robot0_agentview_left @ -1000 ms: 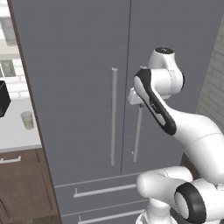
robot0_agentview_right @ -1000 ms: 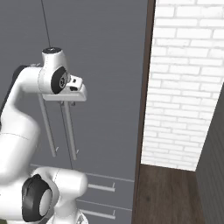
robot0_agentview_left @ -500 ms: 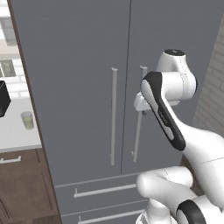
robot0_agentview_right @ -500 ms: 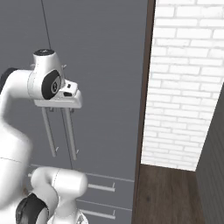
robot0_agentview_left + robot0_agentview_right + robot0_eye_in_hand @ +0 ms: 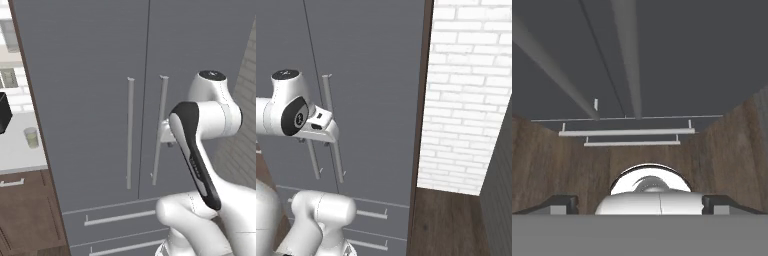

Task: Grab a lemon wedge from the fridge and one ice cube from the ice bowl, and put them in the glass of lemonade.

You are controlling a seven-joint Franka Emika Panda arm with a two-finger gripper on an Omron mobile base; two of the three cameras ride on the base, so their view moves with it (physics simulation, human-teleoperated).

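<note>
Our pincer (image 5: pixel 640 204) stands released, its two dark tips spread wide at the sides of the hand view and gripping nothing. Just ahead of it runs the long thin silver handle (image 5: pixel 160 131) of the right-hand door of the tall grey two-door fridge (image 5: pixel 90 60), its long axis vertical, so we judge the jaws must straddle it crosswise. The doors are shut, so the lemon wedge lies unseen. Beyond the pincer's right, a white brick wall (image 5: pixel 466 90) limits swing room.
</note>
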